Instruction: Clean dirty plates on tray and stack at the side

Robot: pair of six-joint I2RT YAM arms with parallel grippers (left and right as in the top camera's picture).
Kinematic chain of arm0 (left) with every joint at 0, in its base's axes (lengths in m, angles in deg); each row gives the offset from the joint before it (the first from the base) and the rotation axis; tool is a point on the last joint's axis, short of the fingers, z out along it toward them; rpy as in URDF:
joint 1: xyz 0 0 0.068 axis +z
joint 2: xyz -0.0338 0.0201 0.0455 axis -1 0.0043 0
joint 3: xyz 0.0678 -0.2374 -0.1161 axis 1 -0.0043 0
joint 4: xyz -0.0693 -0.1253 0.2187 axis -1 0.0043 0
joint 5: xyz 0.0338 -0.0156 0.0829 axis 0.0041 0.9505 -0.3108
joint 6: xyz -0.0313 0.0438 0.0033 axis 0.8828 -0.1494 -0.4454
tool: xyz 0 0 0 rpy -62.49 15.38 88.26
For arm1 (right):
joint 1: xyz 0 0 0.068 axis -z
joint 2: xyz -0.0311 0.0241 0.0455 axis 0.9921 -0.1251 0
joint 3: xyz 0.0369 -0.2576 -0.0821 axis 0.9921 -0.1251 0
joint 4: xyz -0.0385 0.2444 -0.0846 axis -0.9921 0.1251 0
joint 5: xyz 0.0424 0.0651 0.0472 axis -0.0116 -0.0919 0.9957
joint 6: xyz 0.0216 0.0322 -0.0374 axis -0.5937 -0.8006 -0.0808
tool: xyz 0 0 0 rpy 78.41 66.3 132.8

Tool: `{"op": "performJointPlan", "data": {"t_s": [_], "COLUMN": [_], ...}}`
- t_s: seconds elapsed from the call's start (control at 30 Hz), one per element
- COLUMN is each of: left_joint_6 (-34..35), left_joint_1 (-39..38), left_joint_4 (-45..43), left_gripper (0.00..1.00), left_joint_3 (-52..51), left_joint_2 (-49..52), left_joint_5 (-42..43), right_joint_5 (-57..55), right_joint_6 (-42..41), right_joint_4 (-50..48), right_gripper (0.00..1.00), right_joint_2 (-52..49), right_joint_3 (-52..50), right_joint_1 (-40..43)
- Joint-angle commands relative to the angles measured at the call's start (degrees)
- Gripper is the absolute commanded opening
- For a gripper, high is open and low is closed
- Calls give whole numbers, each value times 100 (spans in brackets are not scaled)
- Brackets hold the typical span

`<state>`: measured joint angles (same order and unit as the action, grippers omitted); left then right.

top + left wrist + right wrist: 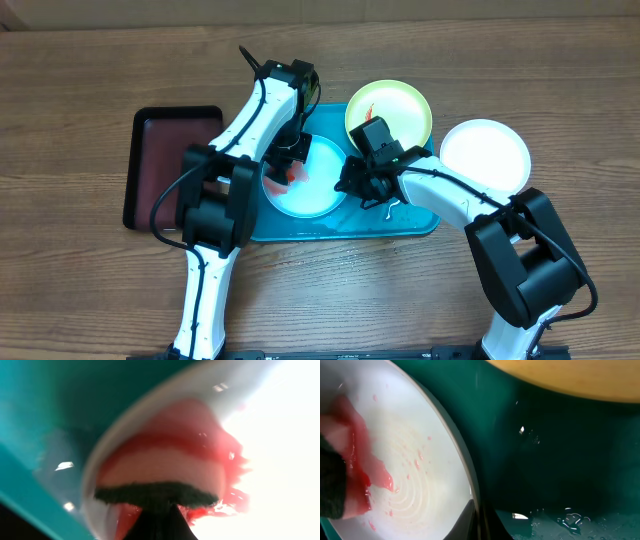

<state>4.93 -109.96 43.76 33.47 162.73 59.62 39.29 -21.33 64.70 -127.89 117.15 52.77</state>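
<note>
I watched my left gripper [290, 162] pinching a red-stained sponge [160, 472] on the pale blue plate [318, 197], middle of the tray [405, 222]; right gripper [352, 186] clamped on that plate's 3 o'clock rim; yellow plate [402, 105] at 1 o'clock, white plate [487, 155] off-tray at 3 o'clock

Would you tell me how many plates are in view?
3: a pale blue plate on the turquoise tray, a yellow plate overlapping its far right corner, and a white plate on the table beside it.

My left gripper [289, 165] sits over the red smear [283, 178] on the pale blue plate [315, 195], left half of the turquoise tray [400, 222].
</note>
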Motion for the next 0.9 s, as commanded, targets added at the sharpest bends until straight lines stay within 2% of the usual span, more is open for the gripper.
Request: {"op": "performJointPlan", "data": {"t_s": [0.0, 0.17, 0.27, 0.4, 0.53, 0.7, 0.77, 0.87], "left_joint_6": [-852, -1335, -1285, -894, -184, 1196, 1394, 1390], "left_joint_1": [-9, 107, 133, 151, 179, 181, 181, 181], "left_joint_4": [-24, -177, -433, -929, -1314, -953, -761, -466], "left_gripper": [4, 4, 4, 4, 4, 4, 4, 4], "left_joint_3": [-149, -149, -149, -149, -136, -13, 63, 234], "left_joint_2": [11, 11, 11, 11, 11, 11, 11, 9], "left_joint_5": [1635, 2529, 2612, 2570, 1838, -66, -420, -503], "right_joint_5": [-35, -35, -33, -33, -33, -35, -35, -35], "right_joint_6": [2, 2, 2, 2, 2, 2, 2, 2], "right_joint_4": [-33, -35, -46, -46, -46, -48, -50, -70], "right_gripper": [4, 4, 4, 4, 4, 4, 4, 4], "right_joint_2": [-66, -66, -66, -66, -66, -66, -66, -66], "right_joint_3": [151, 151, 151, 151, 151, 151, 151, 151], "right_joint_1": [-9, -9, -9, -9, -9, -9, -9, -9]}}
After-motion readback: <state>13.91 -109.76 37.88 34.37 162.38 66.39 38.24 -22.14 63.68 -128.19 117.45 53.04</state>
